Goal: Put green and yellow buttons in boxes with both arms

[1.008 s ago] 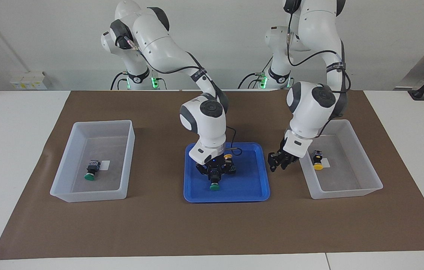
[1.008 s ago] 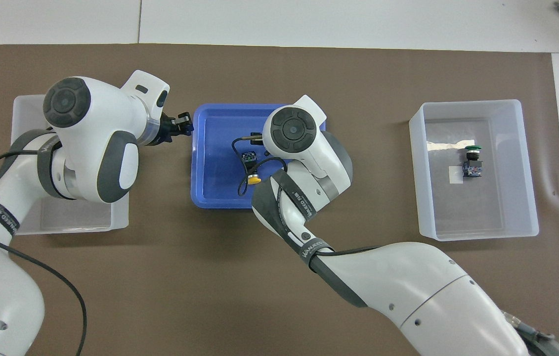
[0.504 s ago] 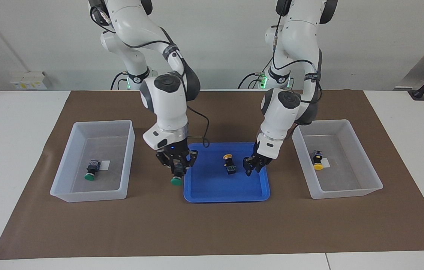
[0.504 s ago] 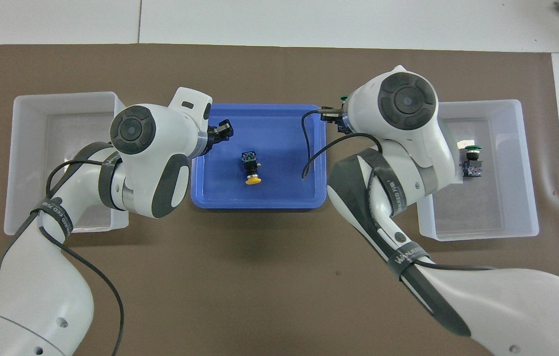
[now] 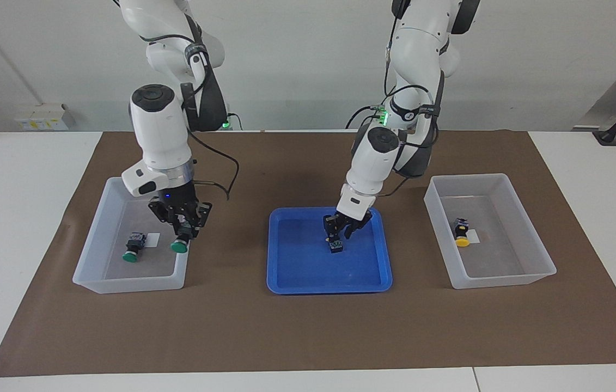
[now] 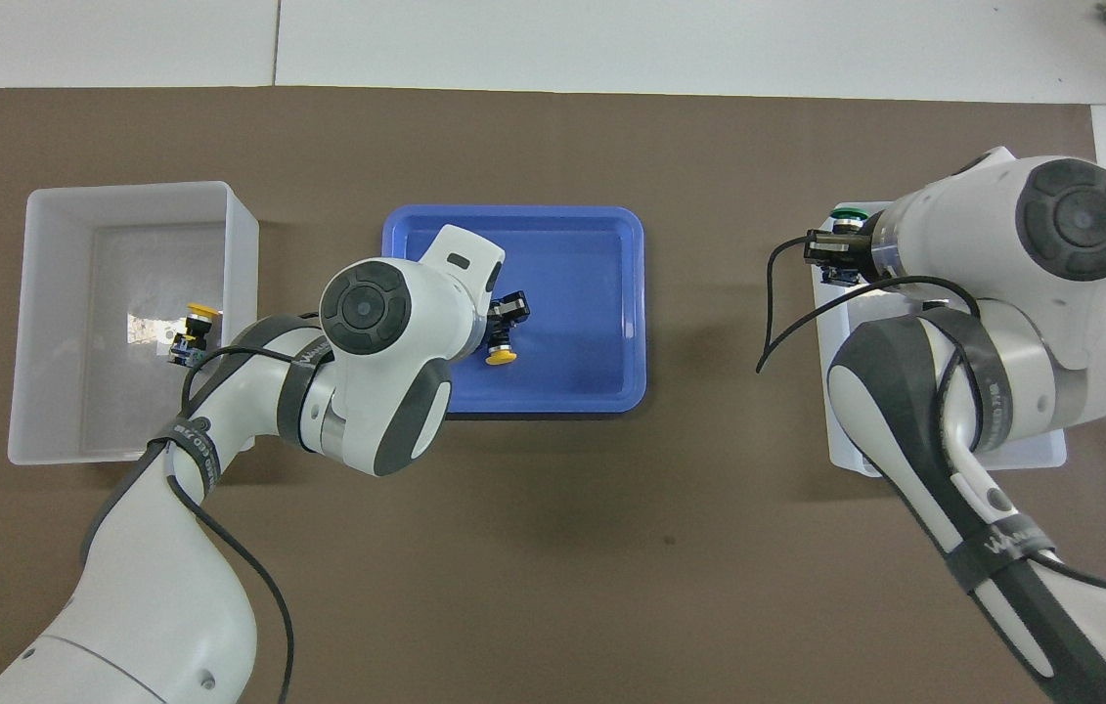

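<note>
Buttons first: your right pincer point(image 5: 183, 231) is clamped on a green button point(image 5: 179, 246) and hangs over the box point(image 5: 90, 256) at the right arm's end of the desk point(image 5: 24, 179), above the wall nearest the blue tray point(image 5: 297, 280). A second green button point(image 5: 130, 255) lies on that box's floor beside its white label point(image 5: 153, 238). Your left pincer point(image 5: 343, 227) is down in the tray over a yellow button point(image 6: 498, 352), fingers either side of its black body; they have not closed yet. The other yellow button point(image 5: 461, 240) sits in the box point(image 5: 531, 267) at the left arm's end.
</note>
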Robot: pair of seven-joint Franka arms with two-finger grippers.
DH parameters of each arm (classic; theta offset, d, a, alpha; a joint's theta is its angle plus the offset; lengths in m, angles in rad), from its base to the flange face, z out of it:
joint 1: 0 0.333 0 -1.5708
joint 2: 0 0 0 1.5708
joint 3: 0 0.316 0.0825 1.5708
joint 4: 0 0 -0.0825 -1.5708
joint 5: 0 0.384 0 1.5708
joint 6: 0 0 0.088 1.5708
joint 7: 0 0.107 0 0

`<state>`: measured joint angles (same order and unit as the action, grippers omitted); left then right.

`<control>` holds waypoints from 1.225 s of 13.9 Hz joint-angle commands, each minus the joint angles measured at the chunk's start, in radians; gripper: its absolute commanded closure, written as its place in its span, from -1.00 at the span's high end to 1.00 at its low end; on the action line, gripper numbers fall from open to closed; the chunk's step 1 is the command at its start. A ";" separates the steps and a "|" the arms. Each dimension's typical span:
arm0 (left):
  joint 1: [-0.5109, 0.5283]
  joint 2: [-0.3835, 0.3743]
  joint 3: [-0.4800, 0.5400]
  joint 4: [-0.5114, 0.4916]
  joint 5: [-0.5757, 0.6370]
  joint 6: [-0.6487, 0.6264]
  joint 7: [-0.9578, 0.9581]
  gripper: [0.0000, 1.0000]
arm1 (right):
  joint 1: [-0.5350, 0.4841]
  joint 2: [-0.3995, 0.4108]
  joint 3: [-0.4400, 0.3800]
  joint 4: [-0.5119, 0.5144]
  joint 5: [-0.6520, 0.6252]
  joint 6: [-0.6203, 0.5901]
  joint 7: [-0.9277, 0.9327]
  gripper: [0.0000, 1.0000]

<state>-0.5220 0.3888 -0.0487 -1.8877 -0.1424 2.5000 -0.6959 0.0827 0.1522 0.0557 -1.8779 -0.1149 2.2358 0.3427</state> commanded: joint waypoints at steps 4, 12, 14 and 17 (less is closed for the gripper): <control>-0.039 -0.008 0.020 -0.102 -0.010 0.080 0.078 -0.06 | -0.162 -0.059 0.013 -0.147 0.100 0.021 -0.339 -1.00; -0.020 -0.005 0.024 -0.012 0.000 -0.033 0.075 -1.00 | -0.239 0.070 0.013 -0.198 0.149 0.191 -0.513 -1.00; 0.020 -0.005 0.027 0.086 0.001 -0.162 0.078 -1.00 | -0.241 0.092 0.013 -0.222 0.149 0.225 -0.514 -1.00; 0.088 -0.056 0.029 0.171 0.004 -0.327 0.081 -1.00 | -0.239 0.092 0.013 -0.245 0.150 0.235 -0.508 -0.33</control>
<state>-0.4768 0.3735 -0.0196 -1.7642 -0.1417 2.2825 -0.6339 -0.1425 0.2611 0.0568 -2.0966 -0.0004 2.4477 -0.1289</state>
